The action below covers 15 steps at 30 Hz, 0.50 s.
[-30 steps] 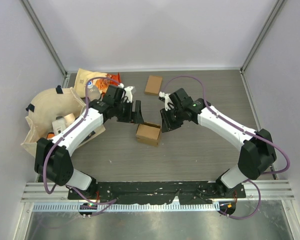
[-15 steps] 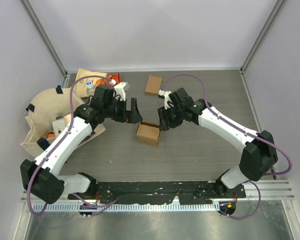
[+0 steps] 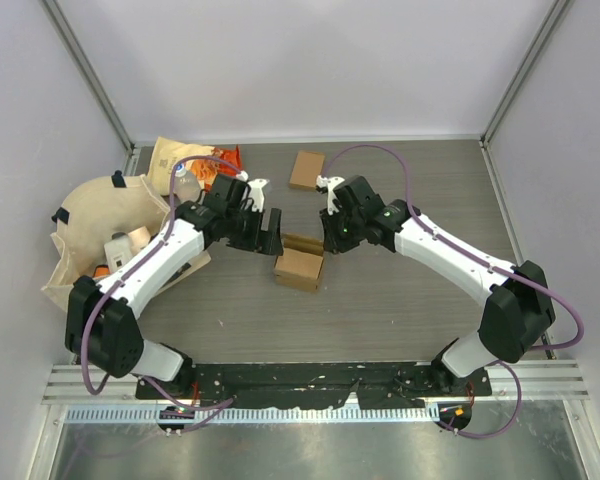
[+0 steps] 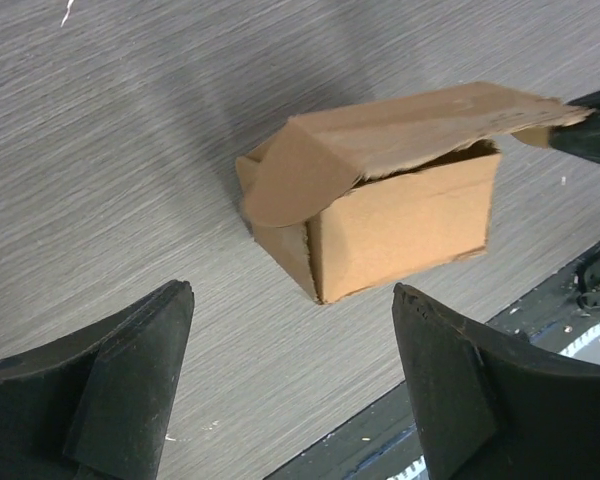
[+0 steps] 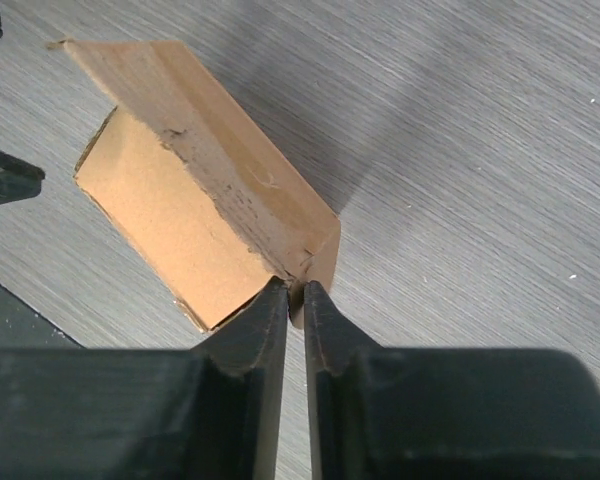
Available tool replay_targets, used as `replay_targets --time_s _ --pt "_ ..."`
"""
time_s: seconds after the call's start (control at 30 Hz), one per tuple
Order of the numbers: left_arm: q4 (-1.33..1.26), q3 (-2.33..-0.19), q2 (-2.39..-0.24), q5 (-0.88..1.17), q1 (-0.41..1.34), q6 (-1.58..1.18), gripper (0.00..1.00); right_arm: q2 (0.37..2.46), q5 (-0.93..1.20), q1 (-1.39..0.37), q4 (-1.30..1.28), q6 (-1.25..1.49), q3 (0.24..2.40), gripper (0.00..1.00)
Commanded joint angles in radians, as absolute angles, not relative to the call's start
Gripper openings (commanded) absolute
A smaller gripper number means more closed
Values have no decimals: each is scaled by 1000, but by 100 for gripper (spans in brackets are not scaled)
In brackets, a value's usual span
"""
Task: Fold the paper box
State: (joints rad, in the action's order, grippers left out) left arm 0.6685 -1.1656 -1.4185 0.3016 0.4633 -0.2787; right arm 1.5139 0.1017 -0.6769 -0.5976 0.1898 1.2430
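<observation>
At centre-left of the grey table (image 3: 400, 330), the left gripper (image 3: 270, 230) is beside the small brown cardboard box (image 3: 298, 270). Its jaws are wide apart, empty and not touching the box. The box sits between the two arms, its rounded end tab (image 4: 285, 180) sticking outward. The long top lid flap (image 5: 220, 160) is lifted higher off the opening than a moment ago. The right gripper (image 5: 292, 290) has narrowed to a thin pinch on that flap's corner. Judgement: the lid is under control, and folding it down shut comes next.

Two paper boxes (image 3: 298, 270) (image 3: 307, 170), perhaps one bag (image 3: 90, 215)
</observation>
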Motion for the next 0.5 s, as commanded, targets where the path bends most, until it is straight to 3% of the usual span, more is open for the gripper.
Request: replay_targets --time_s 0.0,0.17,0.37,0.43,0.47 --pt "680 -1221 -1453 246 472 -230 78 1497 74 -681 -561 198 1270 12" --pt "646 -1250 -1489 268 472 -236 71 1499 83 -681 -569 181 1278 7" --pt "637 -1293 -1526 285 474 -227 79 1511 83 -681 -586 161 1290 7" --pt "658 -1321 -1545 291 472 -222 75 1512 92 -681 -586 161 1292 7" --pt "666 -1328 -1564 301 472 -215 69 1513 97 -683 -587 161 1298 7"
